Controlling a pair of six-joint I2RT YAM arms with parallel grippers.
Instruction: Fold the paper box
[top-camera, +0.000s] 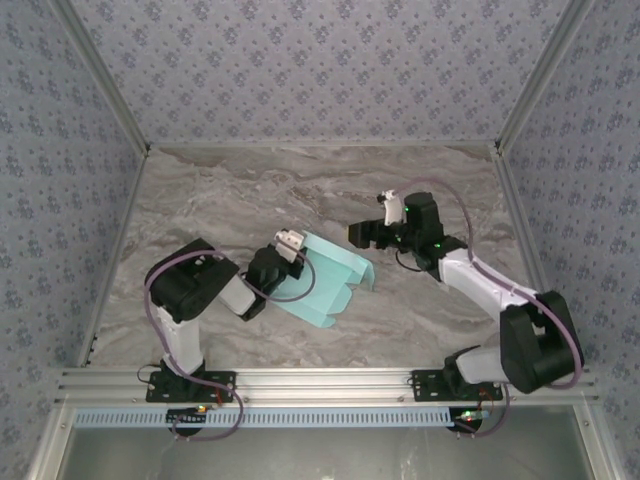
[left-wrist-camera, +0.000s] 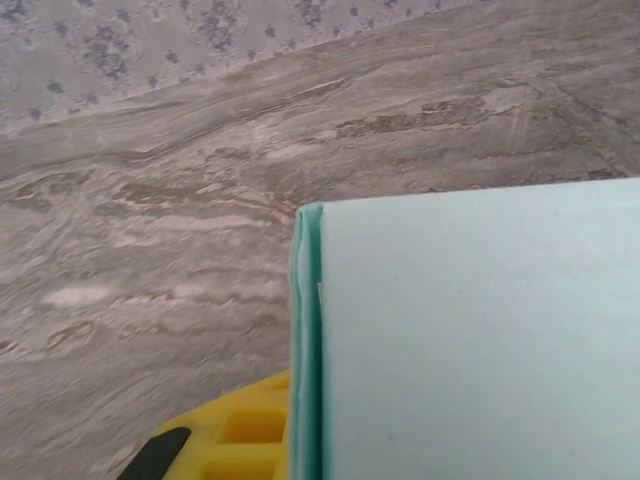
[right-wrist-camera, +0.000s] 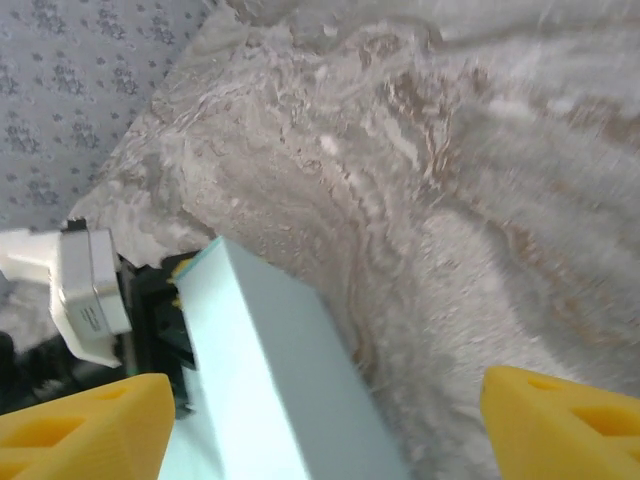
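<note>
On the tabletop (top-camera: 250, 190), a little left of the middle, lies the paper box (top-camera: 325, 285), pale blue and only partly folded. Its long axis runs slanting, from the far left corner toward the near right. At its right end a short flap stands up. In the left wrist view the box's edge (left-wrist-camera: 305, 340) shows several layers of card pressed together. The left hand (top-camera: 292, 243) is at the far left corner of the box and is clamped on that edge; one yellow finger (left-wrist-camera: 240, 440) shows under the card. The right hand (top-camera: 362, 232) hangs just beside the far right edge, its yellow fingers (right-wrist-camera: 80, 430) wide apart, gripping nothing.
</note>
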